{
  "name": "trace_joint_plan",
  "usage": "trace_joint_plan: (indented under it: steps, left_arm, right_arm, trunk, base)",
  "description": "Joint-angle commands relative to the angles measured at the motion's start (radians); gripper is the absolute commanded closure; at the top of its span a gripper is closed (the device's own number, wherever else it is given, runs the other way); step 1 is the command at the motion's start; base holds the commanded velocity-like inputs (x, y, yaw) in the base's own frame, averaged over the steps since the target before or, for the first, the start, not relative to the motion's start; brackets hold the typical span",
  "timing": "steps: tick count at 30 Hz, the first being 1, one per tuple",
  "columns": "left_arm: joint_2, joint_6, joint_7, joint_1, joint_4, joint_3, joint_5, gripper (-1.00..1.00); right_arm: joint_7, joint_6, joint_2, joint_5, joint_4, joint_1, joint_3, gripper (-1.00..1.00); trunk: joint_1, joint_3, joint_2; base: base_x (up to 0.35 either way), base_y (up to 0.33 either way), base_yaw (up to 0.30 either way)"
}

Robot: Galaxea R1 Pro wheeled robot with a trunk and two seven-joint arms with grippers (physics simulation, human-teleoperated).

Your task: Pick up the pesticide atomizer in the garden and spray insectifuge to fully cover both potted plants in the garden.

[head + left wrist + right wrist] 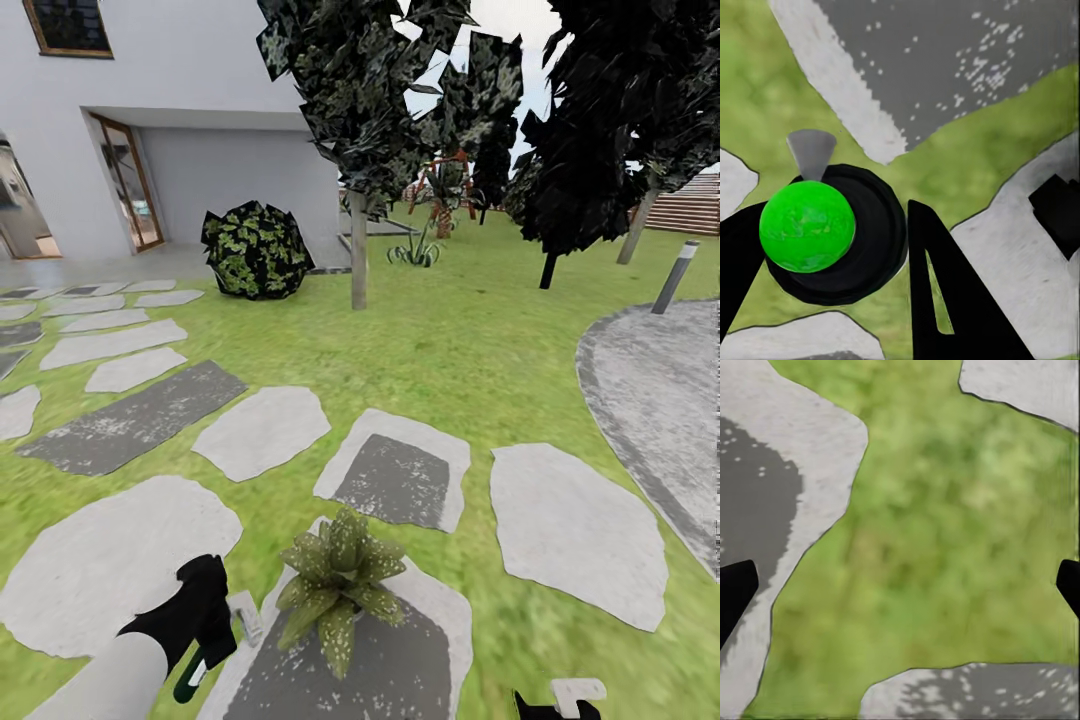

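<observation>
Spraying step, first plant.
Left gripper (205, 640) pinches the pesticide atomizer (193, 677) beside the potted plant (338, 580); next, aim its nozzle at the leaves. Right gripper (900, 585) spread.

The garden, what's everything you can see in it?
Speckled green potted plant: one, pale pot, on the near grey stepping stone.
Dark spray bottle with bright green top and grey nozzle: one, gripped in the left hand, beside the plant.
Flat stepping stones: many, pale and dark grey, across the green lawn.
Round grey patio: one, right.
Round dark bush: one, by the white house.
Dark trees: several, behind.
Grey post: one, at the patio's edge.
Right hand: black, fingers apart, low right.
</observation>
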Motion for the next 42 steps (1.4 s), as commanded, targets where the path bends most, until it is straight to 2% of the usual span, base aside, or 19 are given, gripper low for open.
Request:
trace_joint_plan:
  steps: [1, 8, 10, 12, 14, 20, 25, 30, 31, 33, 35, 38, 40, 42]
  left_arm:
    - [0.000, 0.008, -0.006, -0.001, -0.002, -0.006, -0.003, 1.00]
    - [-0.002, 0.010, -0.008, -0.021, -0.005, -0.007, -0.002, 1.00]
    - [-0.002, 0.031, -0.010, -0.025, -0.021, -0.006, -0.002, 1.00]
    - [0.004, 0.040, -0.013, -0.037, -0.027, -0.010, -0.011, 1.00]
    - [0.004, 0.045, -0.014, -0.043, -0.027, -0.010, -0.010, 1.00]
    - [0.004, 0.031, -0.014, -0.033, -0.027, -0.011, -0.009, 1.00]
    - [0.007, 0.013, -0.014, -0.035, -0.041, -0.014, -0.009, 1.00]
    - [0.010, -0.015, -0.015, -0.039, -0.040, 0.011, -0.009, 1.00]
    - [0.011, -0.258, -0.016, -0.042, -0.040, 0.054, -0.009, 1.00]
    - [0.011, -0.280, -0.017, -0.043, -0.040, 0.060, -0.009, 1.00]
    - [0.005, -0.288, -0.018, -0.044, -0.040, 0.061, -0.007, 1.00]
    - [0.004, -0.319, -0.028, -0.044, -0.038, 0.059, 0.057, 1.00]
    - [0.007, -0.366, -0.069, -0.045, -0.035, 0.058, 0.095, 1.00]
    - [0.007, -0.388, -0.111, -0.045, -0.037, 0.058, 0.106, 1.00]
  right_arm:
    - [0.008, -0.003, 0.000, 0.002, 0.000, -0.001, -0.009, -1.00]
    - [0.008, -0.004, -0.003, 0.002, 0.000, -0.001, -0.009, -1.00]
    - [0.008, -0.004, -0.003, 0.002, -0.001, -0.001, -0.009, -1.00]
    - [0.004, -0.001, 0.009, 0.005, -0.001, 0.011, 0.001, -1.00]
    - [0.004, -0.001, 0.009, 0.006, -0.001, 0.022, 0.001, -1.00]
    - [0.011, -0.001, 0.028, 0.012, -0.010, 0.014, 0.005, -1.00]
    - [0.020, 0.000, 0.035, 0.013, -0.038, 0.007, 0.033, -1.00]
    - [0.048, 0.005, 0.035, 0.013, -0.067, -0.018, 0.062, -1.00]
    - [0.313, 0.005, 0.035, 0.013, -0.302, -0.083, 0.376, -1.00]
    - [0.405, 0.006, 0.035, 0.014, -0.313, -0.123, 0.379, -1.00]
    - [0.467, 0.008, 0.035, 0.014, -0.316, -0.148, 0.379, -1.00]
    - [0.505, 0.008, 0.035, 0.015, -0.318, -0.162, 0.381, -1.00]
    - [0.572, 0.024, 0.036, 0.016, -0.325, -0.179, 0.381, -1.00]
    - [0.629, 0.058, 0.039, 0.016, -0.332, -0.205, 0.384, -1.00]
  trunk:
    - [-0.001, -0.001, 0.000]
    - [-0.001, -0.001, 0.000]
    - [-0.001, -0.001, 0.000]
    - [-0.001, -0.001, 0.000]
    - [-0.001, -0.001, 0.000]
    - [-0.001, -0.001, 0.000]
    - [-0.001, -0.001, 0.000]
    - [-0.001, -0.001, 0.000]
    - [-0.001, -0.001, 0.000]
    - [-0.001, -0.001, 0.000]
    - [-0.001, -0.001, 0.000]
    - [-0.001, -0.001, 0.000]
    - [-0.001, -0.001, 0.000]
    - [-0.001, -0.001, 0.000]
  base:
    - [-0.090, -0.251, 0.000]
    - [-0.078, -0.247, 0.000]
    - [-0.217, -0.058, 0.000]
    - [0.000, 0.000, 0.000]
    - [0.000, 0.000, 0.000]
    - [0.000, 0.000, 0.000]
    - [0.000, 0.000, 0.000]
    - [0.000, 0.000, 0.000]
    - [0.000, 0.000, 0.000]
    - [0.000, 0.000, 0.000]
    - [0.000, 0.000, 0.000]
    - [0.000, 0.000, 0.000]
    - [0.000, 0.000, 0.000]
    - [0.000, 0.000, 0.000]
